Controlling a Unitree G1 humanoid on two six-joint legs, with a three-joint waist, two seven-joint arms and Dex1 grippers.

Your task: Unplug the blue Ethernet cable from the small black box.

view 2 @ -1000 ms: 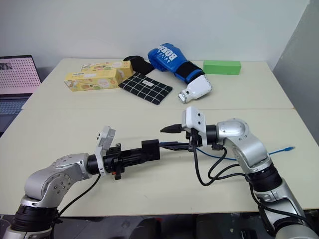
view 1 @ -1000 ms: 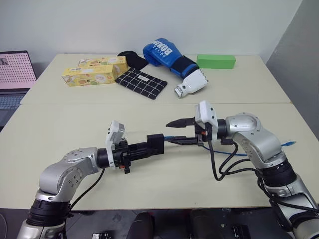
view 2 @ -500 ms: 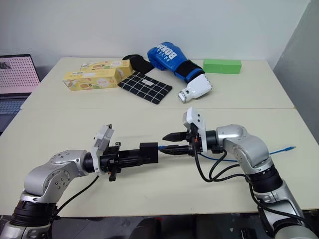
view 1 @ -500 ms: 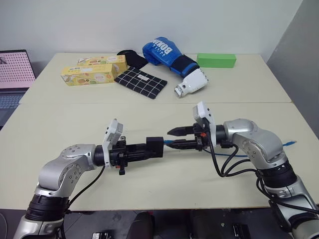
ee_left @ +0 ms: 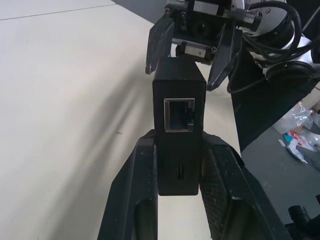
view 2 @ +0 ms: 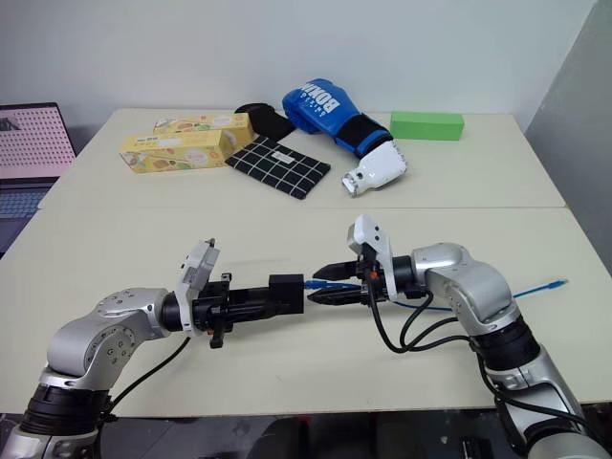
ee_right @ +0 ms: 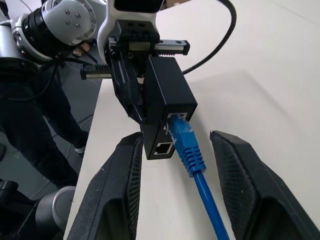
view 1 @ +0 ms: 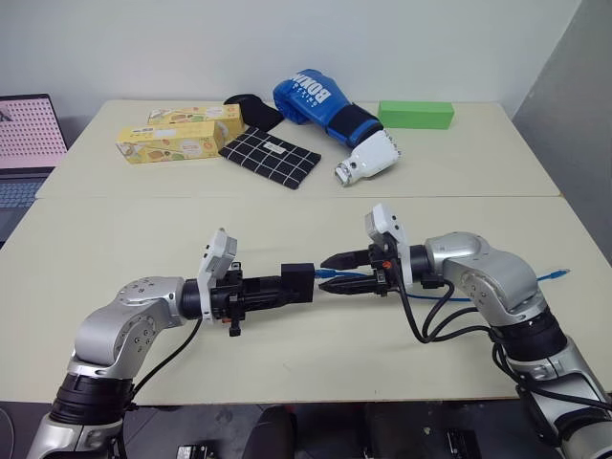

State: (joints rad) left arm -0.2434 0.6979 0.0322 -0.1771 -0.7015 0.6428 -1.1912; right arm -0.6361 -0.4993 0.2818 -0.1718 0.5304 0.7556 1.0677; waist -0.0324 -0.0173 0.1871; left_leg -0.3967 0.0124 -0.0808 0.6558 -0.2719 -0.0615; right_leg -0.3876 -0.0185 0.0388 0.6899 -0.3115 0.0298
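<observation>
The small black box (view 1: 298, 281) hangs just above the table's front half, with my left gripper (view 1: 285, 284) shut on it from the left. An empty port faces the left wrist camera on the box (ee_left: 178, 135). The blue Ethernet cable (ee_right: 187, 147) sits plugged into the box's (ee_right: 167, 100) far side. From there it runs right under my right arm, and its free end (view 1: 557, 276) lies near the table's right edge. My right gripper (view 1: 330, 274) is open, one finger on each side of the plug (view 2: 316, 284), with its fingers (ee_right: 120, 170) apart from the plug.
At the back of the table lie a blue boxing glove (view 1: 320, 103), a green block (view 1: 415, 116), a black white-checked cloth (view 1: 271, 159), two yellow boxes (view 1: 172, 142) and a white object (view 1: 368, 160). A laptop (view 1: 24, 134) stands at the far left. A seam (view 1: 143, 198) crosses the table.
My right gripper has sunk a little and rolled, so its open fingers now stand around the plug. The left gripper and the box have stayed in place.
</observation>
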